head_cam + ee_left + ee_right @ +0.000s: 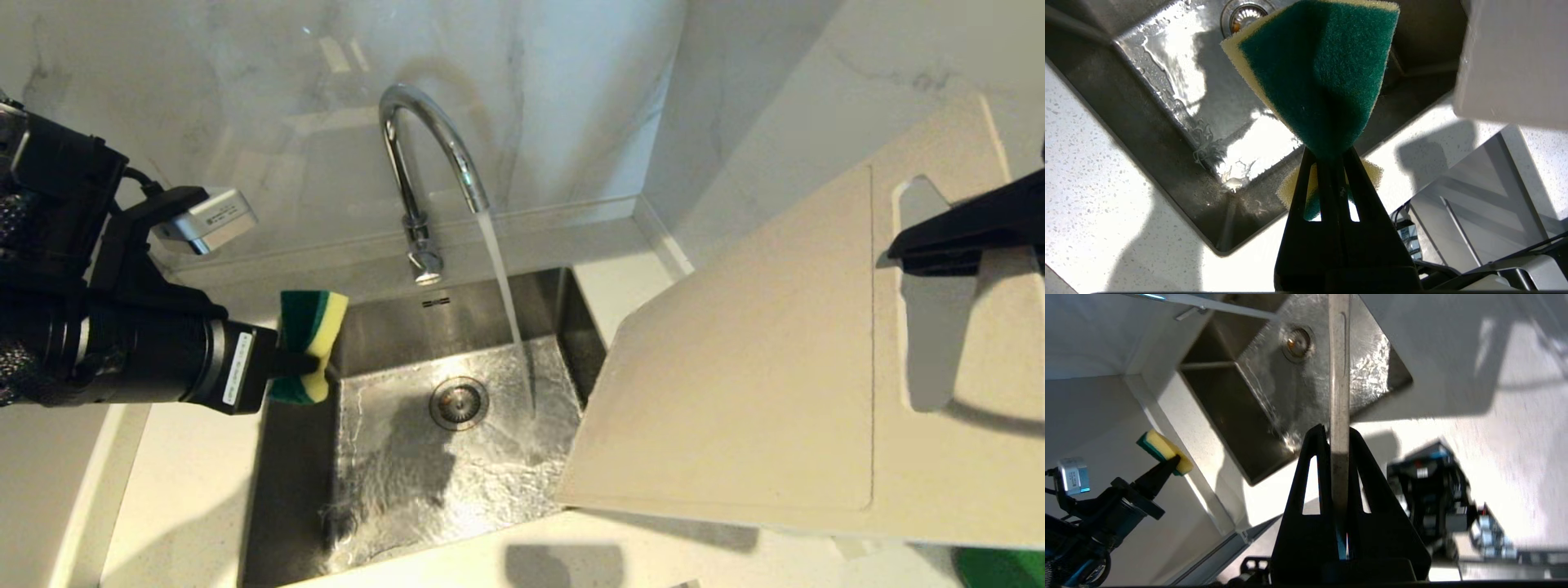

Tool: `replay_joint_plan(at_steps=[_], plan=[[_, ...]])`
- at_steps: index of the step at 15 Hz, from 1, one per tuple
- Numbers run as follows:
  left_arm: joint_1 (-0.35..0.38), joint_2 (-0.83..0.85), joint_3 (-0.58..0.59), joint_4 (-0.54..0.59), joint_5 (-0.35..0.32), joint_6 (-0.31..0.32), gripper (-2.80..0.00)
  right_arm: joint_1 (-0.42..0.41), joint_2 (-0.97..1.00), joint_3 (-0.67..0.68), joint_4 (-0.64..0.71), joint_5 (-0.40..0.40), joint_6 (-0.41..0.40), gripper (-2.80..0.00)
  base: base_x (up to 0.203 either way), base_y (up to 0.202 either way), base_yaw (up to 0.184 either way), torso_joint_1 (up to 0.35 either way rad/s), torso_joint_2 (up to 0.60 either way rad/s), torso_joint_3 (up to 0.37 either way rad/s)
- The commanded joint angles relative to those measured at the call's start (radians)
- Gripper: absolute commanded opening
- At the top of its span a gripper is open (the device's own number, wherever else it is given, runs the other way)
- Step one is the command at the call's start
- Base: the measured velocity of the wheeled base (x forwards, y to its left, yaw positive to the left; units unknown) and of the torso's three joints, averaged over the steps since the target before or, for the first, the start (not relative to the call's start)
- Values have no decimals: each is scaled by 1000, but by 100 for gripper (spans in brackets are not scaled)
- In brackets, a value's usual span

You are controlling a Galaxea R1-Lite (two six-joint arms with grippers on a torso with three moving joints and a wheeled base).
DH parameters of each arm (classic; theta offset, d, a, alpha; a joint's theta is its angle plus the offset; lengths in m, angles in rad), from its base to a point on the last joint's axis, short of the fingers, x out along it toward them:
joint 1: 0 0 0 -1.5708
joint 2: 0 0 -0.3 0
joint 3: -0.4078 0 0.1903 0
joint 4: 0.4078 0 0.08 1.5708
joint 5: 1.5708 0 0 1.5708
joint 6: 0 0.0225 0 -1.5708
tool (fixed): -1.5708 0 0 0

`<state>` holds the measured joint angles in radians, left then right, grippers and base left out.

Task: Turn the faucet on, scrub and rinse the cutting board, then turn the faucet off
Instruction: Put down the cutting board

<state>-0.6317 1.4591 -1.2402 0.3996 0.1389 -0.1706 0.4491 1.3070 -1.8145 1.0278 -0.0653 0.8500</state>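
Water runs from the chrome faucet (424,155) into the sink (384,498). The cream cutting board (759,367) hangs tilted above the sink's right side, its lower corner over the basin and right of the stream. My right gripper (908,249) is shut on the board's edge by the slot handle; the right wrist view shows the board edge-on (1339,367) between that gripper's (1337,435) fingers. My left gripper (317,371) hovers over the sink's left rim, shut on a green-and-yellow sponge (314,322), which is pinched and folded (1323,73) between the jaws of the left gripper (1329,153).
The drain (459,402) lies mid-basin, wet metal around it. White speckled counter (188,506) surrounds the sink, with marble wall (571,98) close behind. A green object (1000,567) shows under the board at the near right.
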Motion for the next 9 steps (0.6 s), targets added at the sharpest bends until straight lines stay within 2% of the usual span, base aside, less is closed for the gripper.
replay_joint_plan(at_steps=[1,3,9], plan=[[0,2,2,2,1,-1,-280,0,-25,1,69,44,46,-280,0,0,0,0,0,0],[0,1,2,2,2,-1,-280,0,-49,20,101,93,63,-280,0,0,0,0,0,0],[0,1,1,2,2,0,-280,0,-127,201,105,93,46,-280,0,0,0,0,0,0]])
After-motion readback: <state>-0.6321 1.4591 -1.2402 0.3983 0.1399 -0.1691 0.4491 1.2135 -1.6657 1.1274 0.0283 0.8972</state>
